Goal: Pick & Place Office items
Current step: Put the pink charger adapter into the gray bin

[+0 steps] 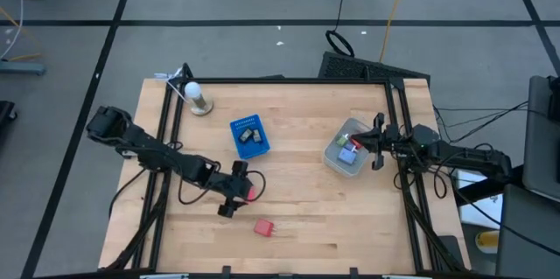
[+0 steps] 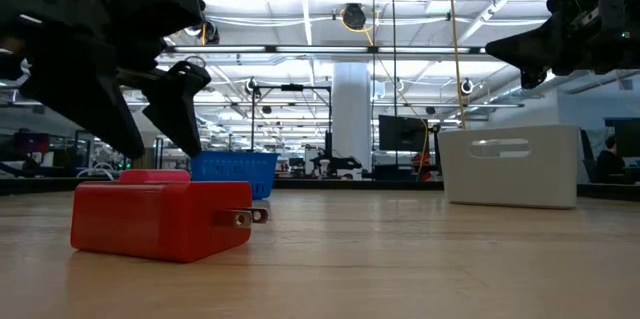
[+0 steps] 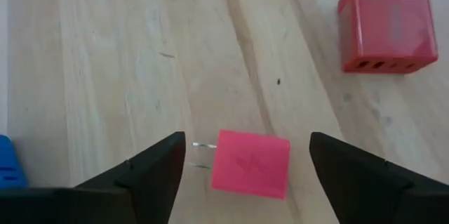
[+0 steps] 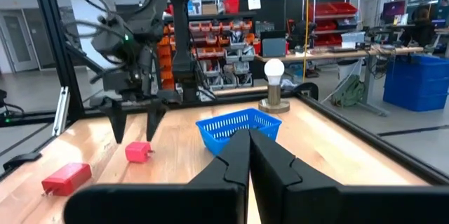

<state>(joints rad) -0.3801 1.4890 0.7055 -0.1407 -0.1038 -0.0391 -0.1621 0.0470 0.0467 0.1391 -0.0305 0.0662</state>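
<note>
Now we see our left gripper (image 3: pixel 245 161) spread wide over a pink plug block (image 3: pixel 250 163) lying on the worktop (image 1: pixel 306 200), right gripper (image 4: pixel 249 155) pressed together above the grey bin (image 1: pixel 337 158)

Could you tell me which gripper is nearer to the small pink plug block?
Left. The left gripper straddles the pink plug block, fingers open; the right gripper hangs over the grey bin.

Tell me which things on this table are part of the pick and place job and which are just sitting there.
Job:
pink plug block, between the open left hand
red plug block
small items in the grey bin
blue basket

Just there:
light bulb
</note>
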